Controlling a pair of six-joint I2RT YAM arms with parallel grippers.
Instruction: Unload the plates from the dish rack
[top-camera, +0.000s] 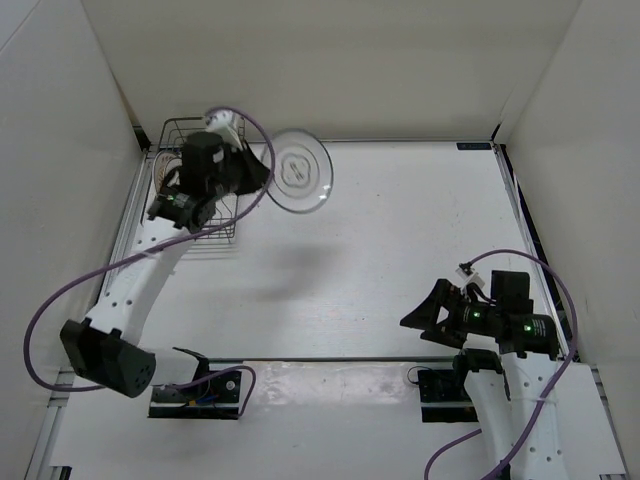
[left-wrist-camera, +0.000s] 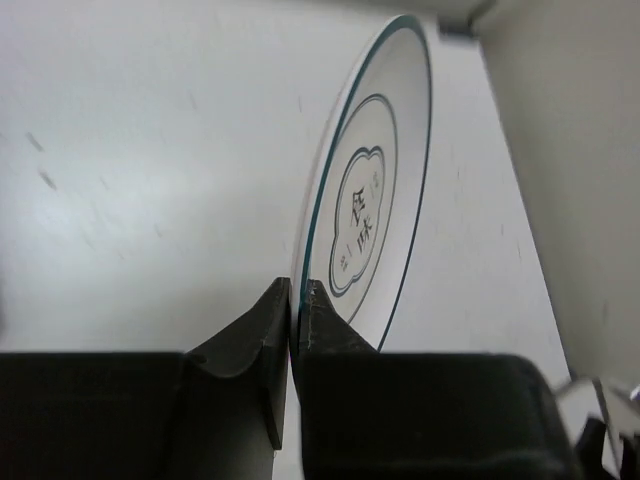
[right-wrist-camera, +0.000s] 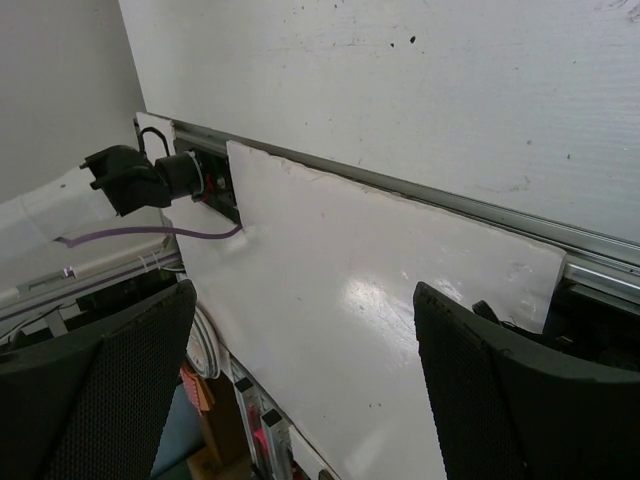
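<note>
Top view: the left hand (top-camera: 258, 172) is clenched on the left rim of a ringed plate (top-camera: 300, 170), carried tilted in the air just right of the dish rack (top-camera: 178, 135), which sits in the far left corner of the worktop (top-camera: 400, 240). Bare surface lies to the right of the plate and nearer. The left arm is much the closer. That arm hides most of the rack, so remaining plates cannot be confirmed. The right hand (top-camera: 428, 315) hovers by the near right edge. Left wrist view: the fingers pinch the rim, and the plate rises up and to the right from them, seen at a slant. Right wrist view: fingers spread, holding nothing.
</note>
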